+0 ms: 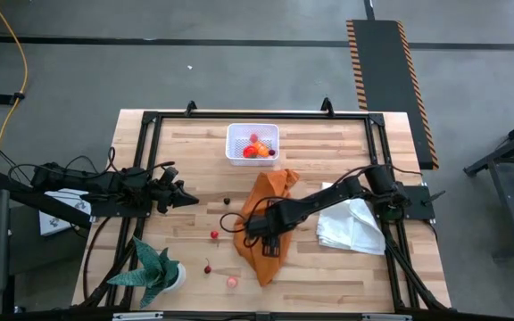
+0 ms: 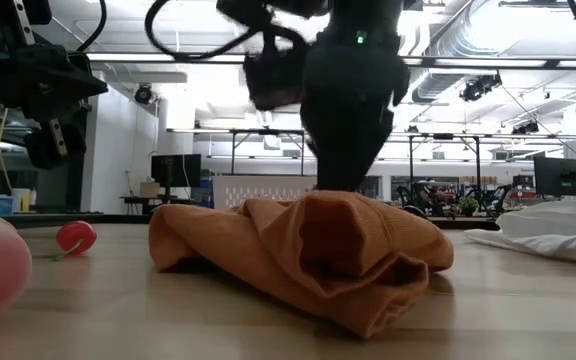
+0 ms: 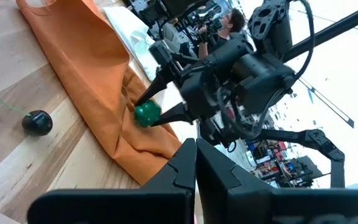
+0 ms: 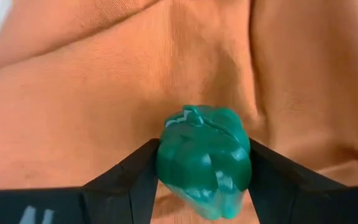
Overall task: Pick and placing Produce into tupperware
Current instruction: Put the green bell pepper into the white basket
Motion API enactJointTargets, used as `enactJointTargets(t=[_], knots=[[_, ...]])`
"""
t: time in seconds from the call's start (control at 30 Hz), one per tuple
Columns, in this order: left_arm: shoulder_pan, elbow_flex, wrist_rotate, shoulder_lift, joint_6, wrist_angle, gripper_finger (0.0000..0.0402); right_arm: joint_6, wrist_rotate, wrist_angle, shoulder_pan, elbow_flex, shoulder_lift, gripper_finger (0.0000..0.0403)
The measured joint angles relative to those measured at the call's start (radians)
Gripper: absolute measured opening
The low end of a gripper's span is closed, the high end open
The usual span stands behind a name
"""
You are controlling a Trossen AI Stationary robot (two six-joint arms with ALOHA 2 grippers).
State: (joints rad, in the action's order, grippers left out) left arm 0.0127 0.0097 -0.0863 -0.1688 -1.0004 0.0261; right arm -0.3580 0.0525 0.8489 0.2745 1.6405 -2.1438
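Right gripper [image 4: 204, 163] has a green toy pepper [image 4: 204, 160] pinched btwn its fingers, just over the orange cloth [image 1: 270, 223] — mid-table. Left gripper [image 1: 188, 200] is pressed shut, off to the side; white tub [image 1: 252, 144] sits at the far edge w/ some produce in it.

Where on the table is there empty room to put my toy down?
Bare wood lies between the tupperware and the table's left edge, and along the near edge right of the orange cloth. It is crowded in the middle, around that cloth, the right gripper holding a green pepper, the white cloth and the loose produce.
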Motion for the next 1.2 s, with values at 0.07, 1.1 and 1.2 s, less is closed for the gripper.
enactJointTargets(t=[0.07,1.1,1.2], knots=[[0.0,0.0,0.0,0.0,0.001,0.0,0.0001,0.0,0.008,0.005,0.0,0.0,0.017,0.0189],[0.0,0.0,0.0,0.0,0.0,0.0,0.0001,-0.034,0.048,0.067,-0.069,0.002,0.166,0.0197],[0.0,0.0,0.0,0.0,0.0,0.0,0.0001,-0.035,0.049,0.053,-0.09,0.002,0.195,0.0197]])
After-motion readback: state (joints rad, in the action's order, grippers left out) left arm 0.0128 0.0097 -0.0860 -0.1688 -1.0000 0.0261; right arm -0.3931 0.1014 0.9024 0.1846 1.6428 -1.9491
